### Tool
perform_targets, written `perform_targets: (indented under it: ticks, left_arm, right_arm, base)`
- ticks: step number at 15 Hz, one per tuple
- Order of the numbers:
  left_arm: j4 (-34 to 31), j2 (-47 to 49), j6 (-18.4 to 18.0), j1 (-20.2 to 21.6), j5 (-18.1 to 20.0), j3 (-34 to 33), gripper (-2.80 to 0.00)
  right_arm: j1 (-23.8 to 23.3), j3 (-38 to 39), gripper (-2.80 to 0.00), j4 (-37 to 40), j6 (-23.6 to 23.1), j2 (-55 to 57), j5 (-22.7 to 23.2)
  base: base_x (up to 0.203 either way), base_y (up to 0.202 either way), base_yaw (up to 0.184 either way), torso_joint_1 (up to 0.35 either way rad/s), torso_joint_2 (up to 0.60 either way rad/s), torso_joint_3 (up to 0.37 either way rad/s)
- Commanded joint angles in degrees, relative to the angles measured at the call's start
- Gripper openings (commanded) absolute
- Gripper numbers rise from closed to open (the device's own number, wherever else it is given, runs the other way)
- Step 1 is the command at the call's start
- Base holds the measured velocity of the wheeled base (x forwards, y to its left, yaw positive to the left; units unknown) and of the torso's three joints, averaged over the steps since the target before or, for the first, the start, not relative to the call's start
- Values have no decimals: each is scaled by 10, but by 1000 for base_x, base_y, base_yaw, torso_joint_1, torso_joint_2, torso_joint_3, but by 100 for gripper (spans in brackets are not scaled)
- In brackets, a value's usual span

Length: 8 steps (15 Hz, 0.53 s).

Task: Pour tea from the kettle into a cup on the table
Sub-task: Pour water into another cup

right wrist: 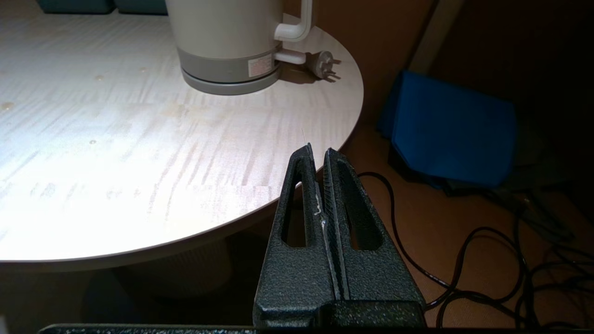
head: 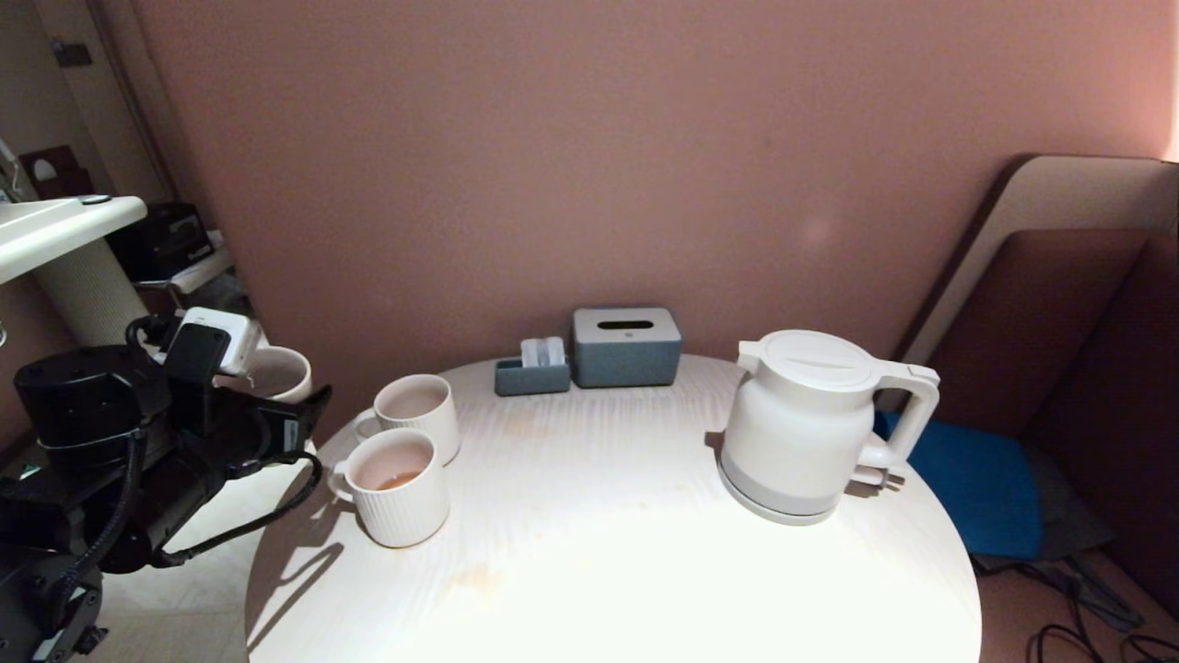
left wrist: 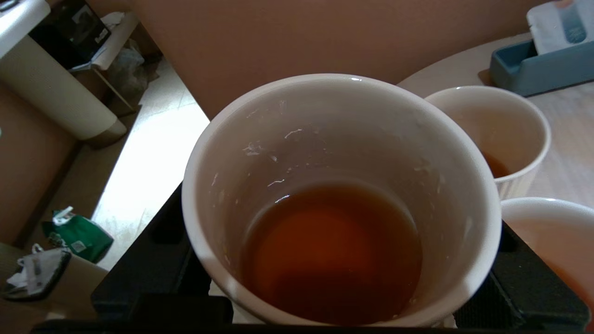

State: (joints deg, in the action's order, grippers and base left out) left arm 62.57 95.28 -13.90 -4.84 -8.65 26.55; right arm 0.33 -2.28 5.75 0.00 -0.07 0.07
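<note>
My left gripper point(head: 262, 385) is shut on the small white cup point(head: 276, 371), holding it just beyond the left edge of the round pale table point(head: 599, 562). In the left wrist view the cup point(left wrist: 338, 134) sits between the black fingers point(left wrist: 148, 273), and reddish-brown tea point(left wrist: 332, 250) covers its bottom. The white kettle point(head: 806, 424) stands upright on the table's right side with its lid closed. My right gripper point(right wrist: 318, 150) is shut and empty, low beside the table's near right edge point(right wrist: 278, 185), with the kettle point(right wrist: 222, 41) beyond it.
Two ribbed white mugs point(head: 398, 502) point(head: 416, 414) stand at the table's left edge next to the held cup, the nearer one with a little tea. A grey tissue box point(head: 626, 347) and small blue tray point(head: 531, 376) sit at the back. Kettle plug point(right wrist: 322, 62) lies under the kettle's handle. Cables point(right wrist: 487, 260) cross the floor.
</note>
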Motion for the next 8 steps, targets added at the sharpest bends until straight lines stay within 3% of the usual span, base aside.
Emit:
perform_targets:
  ticks: [1,8]
  left_arm:
    - [5,12,-11,-1,-1,3,-280]
    - [7,16,-81,-14,-1,13,-280]
  right_arm:
    - [0,0,-280,0,0,1,0]
    - [0,0,-280,0,0,1,0]
  base:
    - [0,0,0,0,0,0]
    - [0,0,0,0,0,0]
